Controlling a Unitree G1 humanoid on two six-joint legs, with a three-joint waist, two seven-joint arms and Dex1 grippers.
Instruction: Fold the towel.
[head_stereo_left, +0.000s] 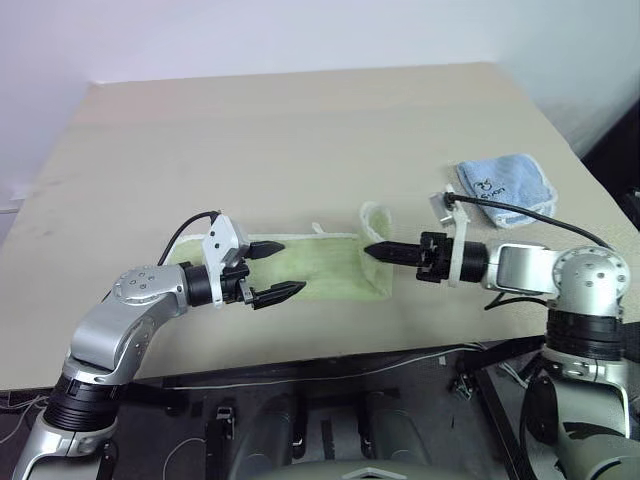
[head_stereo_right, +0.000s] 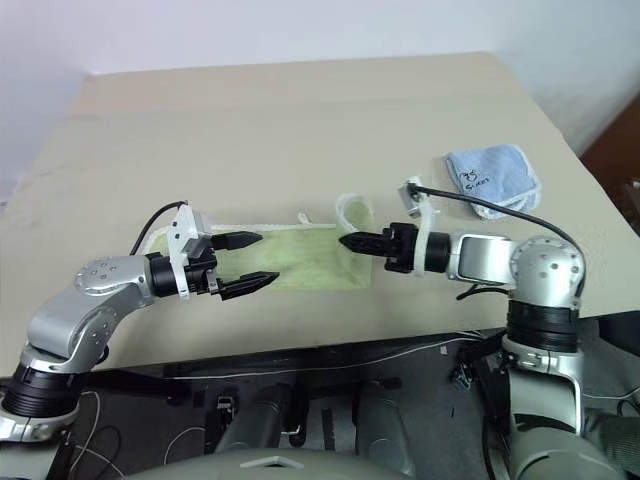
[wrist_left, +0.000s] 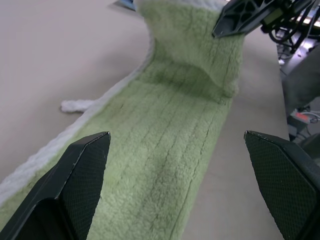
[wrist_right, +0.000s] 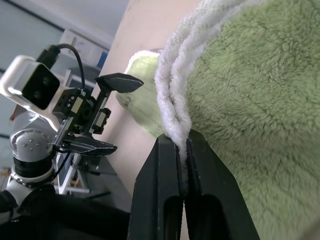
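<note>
I count one light yellow-green terry towel (head_stereo_left: 320, 265) folded into a strip on the beige table (head_stereo_left: 300, 130), and one small light blue folded cloth (head_stereo_left: 503, 187) well beyond the towel's right end. Left gripper (head_stereo_left: 268, 270): fingers wide apart over the towel's left end, holding nothing. Right gripper (head_stereo_left: 372, 251): fingers clamped on the towel's white-edged right end, lifted.

You've got a beige table (head_stereo_left: 300, 120) w/ a plain white wall (head_stereo_left: 250, 35) behind it; dark floor (head_stereo_left: 400, 400) w/ cables below the table's near edge.
</note>
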